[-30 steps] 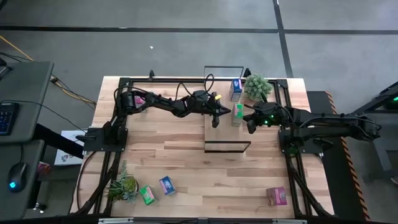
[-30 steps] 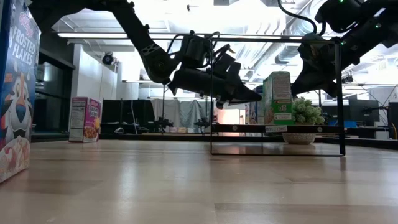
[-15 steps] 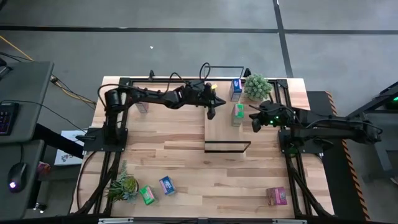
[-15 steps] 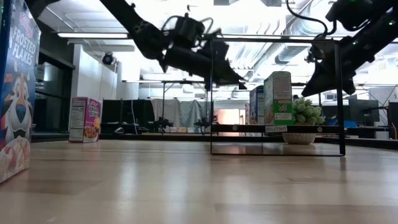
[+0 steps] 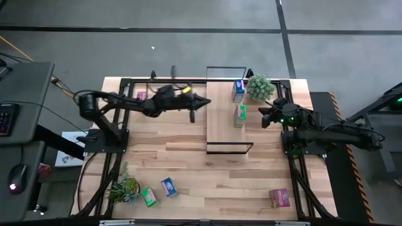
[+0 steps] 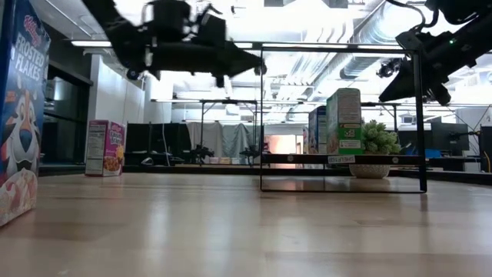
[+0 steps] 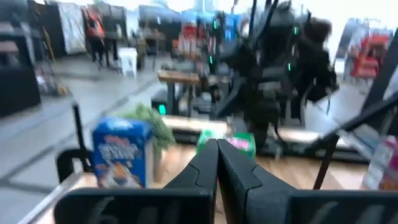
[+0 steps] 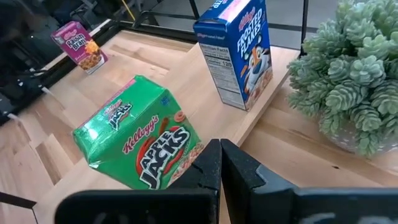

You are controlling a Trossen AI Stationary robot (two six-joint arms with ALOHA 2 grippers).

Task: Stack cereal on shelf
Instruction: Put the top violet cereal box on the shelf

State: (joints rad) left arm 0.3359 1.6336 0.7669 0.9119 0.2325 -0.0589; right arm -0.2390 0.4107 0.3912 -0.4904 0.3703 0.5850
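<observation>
Cereal boxes are split between shelf and desk: a blue box (image 5: 238, 90) and a green box (image 5: 240, 115) already stand upright on the shelf (image 5: 223, 129) toward 1 o'clock from the desk's centre, the blue one just beside a potted plant (image 5: 259, 87). Another green box (image 5: 148, 196) and blue box (image 5: 168, 187) lie near a second plant (image 5: 124, 188) at 7 o'clock, one pink box (image 5: 279, 198) sits at 5 o'clock, and another pink box (image 5: 141, 95) stands at 11 o'clock, partly under my left arm. My left gripper (image 5: 193, 104) hangs above the desk just off the shelf's 9 o'clock edge, jaws together and empty. My right gripper (image 5: 267, 118) hovers just off the shelf's 3 o'clock side near the green box, jaws likewise pressed together on nothing. I judge these boxes to be light thin cardboard, fairly stiff along the edges but easy to dent across the broad printed faces, with a glossy skin that could slip. I would take one across its narrow sides, near mid-height, squeezing gently. Being tall and narrow, a standing box will tip at a nudge, so I should approach squarely. Those lying flat may need gripping across the short edges.
</observation>
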